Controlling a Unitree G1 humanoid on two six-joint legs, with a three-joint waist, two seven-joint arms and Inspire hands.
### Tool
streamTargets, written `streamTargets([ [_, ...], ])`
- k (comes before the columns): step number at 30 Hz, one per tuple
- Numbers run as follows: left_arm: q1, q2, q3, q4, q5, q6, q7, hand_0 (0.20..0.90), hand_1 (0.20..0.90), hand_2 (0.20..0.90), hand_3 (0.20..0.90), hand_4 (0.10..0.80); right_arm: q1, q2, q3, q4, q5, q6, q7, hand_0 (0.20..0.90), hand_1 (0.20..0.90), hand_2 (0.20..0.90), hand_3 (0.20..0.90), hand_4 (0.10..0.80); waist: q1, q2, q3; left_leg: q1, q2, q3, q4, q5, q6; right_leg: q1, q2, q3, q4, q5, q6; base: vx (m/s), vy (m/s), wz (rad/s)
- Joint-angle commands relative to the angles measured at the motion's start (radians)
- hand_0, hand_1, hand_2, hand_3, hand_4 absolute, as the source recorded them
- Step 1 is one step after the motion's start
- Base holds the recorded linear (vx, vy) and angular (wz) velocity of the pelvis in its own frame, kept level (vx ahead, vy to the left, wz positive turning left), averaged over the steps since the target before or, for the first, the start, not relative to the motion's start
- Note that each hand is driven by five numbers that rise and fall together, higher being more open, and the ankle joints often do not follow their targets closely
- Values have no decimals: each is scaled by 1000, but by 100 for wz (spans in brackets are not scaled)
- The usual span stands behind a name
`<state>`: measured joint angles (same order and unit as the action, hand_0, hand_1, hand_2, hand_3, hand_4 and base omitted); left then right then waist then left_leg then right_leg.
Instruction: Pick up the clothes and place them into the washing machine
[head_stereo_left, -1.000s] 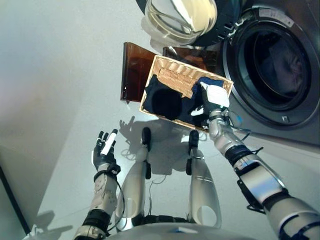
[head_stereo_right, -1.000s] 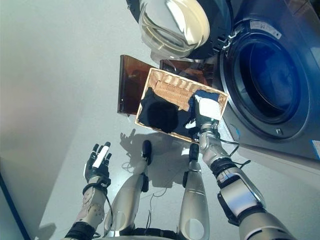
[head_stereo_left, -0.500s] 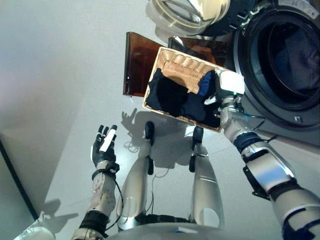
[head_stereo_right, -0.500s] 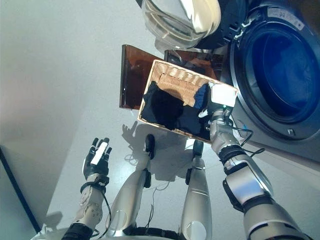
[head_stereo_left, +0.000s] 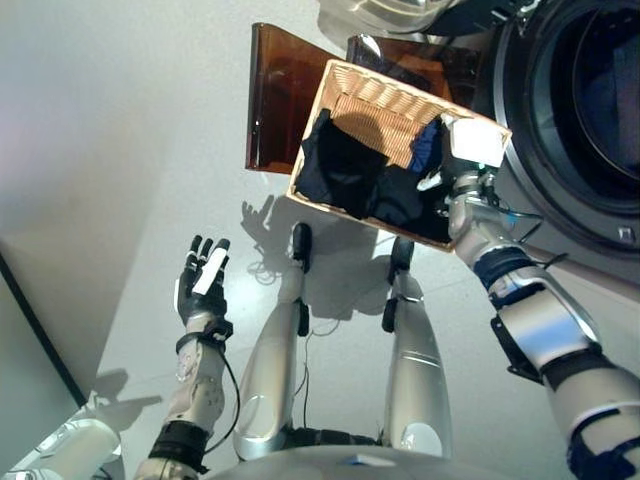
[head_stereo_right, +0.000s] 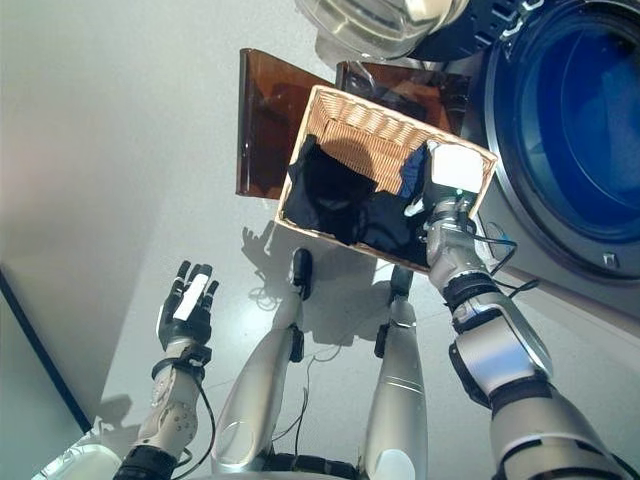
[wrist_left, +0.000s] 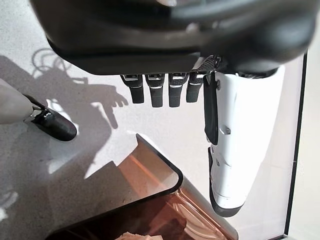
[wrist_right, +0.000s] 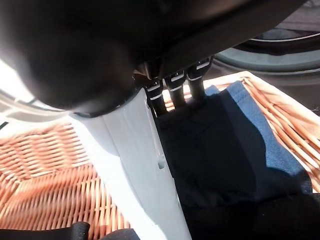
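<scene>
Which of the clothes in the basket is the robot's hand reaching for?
The blue cloth at the basket's washing-machine end. The right hand is on it, while the black clothes lie farther along, untouched. Its fingers are resting on the fabric.

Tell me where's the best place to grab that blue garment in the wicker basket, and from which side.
Probably the raised blue fold by the basket wall nearest the washing machine, coming from above. It stands up over the dark clothes, and the right hand is at it.
</scene>
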<state>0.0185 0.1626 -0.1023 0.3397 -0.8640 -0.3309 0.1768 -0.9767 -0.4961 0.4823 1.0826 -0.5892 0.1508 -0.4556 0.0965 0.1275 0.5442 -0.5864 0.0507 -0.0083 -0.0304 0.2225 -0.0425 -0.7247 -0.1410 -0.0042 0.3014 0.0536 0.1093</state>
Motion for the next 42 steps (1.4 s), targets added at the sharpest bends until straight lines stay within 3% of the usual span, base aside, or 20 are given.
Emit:
streamTargets([
  [1, 87, 64, -7, -135, -11, -61, 7, 900, 900, 900, 900, 800, -98, -54, 49, -2, -4, -16, -15, 900, 900, 900, 900, 800, 7, 34, -24, -108, 3, 5, 81, -28, -71, -36, -32, 20, -55, 25, 36, -21, 10, 3],
  [19, 97, 88, -24, -213, -36, -72, 1, 900, 900, 900, 900, 800, -231, -77, 103, 76, -8, -6, -30, 900, 900, 900, 900, 800, 25, 62, -24, -248, -5, 0, 82, -6, -71, -183, -29, 21, -42, 46, 37, -4, 1, 0],
  [20, 99, 88, -26, -220, -36, -73, 0, 900, 900, 900, 900, 800, -240, -77, 108, 79, -11, -5, -30, 820, 820, 820, 820, 743, 26, 62, -24, -253, -6, -1, 79, -4, -70, -190, -28, 22, -43, 47, 37, -23, 11, -4],
  [21, 103, 89, -30, -225, -39, -74, -1, 900, 900, 900, 900, 800, -246, -76, 109, 88, -12, -3, -35, 661, 661, 661, 661, 629, 27, 65, -24, -253, -9, -2, 77, -6, -69, -192, -30, 21, -41, 44, 38, -21, 16, -4],
  [22, 99, 89, -30, -226, -40, -74, -2, 900, 900, 900, 900, 800, -258, -80, 115, 95, -15, 1, -37, 549, 549, 549, 549, 549, 29, 66, -24, -264, -9, -3, 79, -4, -68, -203, -28, 24, -43, 50, 37, -25, 20, -4],
  [24, 103, 91, -33, -230, -42, -75, -3, 900, 900, 900, 900, 800, -267, -87, 128, 101, -26, 5, -40, 409, 409, 409, 409, 449, 30, 68, -24, -270, -11, -2, 80, -6, -67, -210, -30, 23, -38, 46, 38, 0, 0, 0],
  [25, 104, 91, -34, -232, -43, -76, -4, 900, 900, 900, 900, 800, -273, -89, 132, 101, -29, 7, -43, 200, 200, 200, 200, 300, 30, 70, -24, -274, -12, -2, 80, -5, -67, -213, -30, 24, -38, 47, 38, 0, 0, 0],
  [42, 91, 88, -38, -222, -55, -92, 2, 900, 900, 900, 900, 800, -339, -114, 143, 50, -53, 29, -97, 200, 200, 200, 200, 300, 33, 77, -24, -270, -15, 4, 76, 2, -67, -214, -30, 34, -48, 57, 41, -1, 7, 1],
])
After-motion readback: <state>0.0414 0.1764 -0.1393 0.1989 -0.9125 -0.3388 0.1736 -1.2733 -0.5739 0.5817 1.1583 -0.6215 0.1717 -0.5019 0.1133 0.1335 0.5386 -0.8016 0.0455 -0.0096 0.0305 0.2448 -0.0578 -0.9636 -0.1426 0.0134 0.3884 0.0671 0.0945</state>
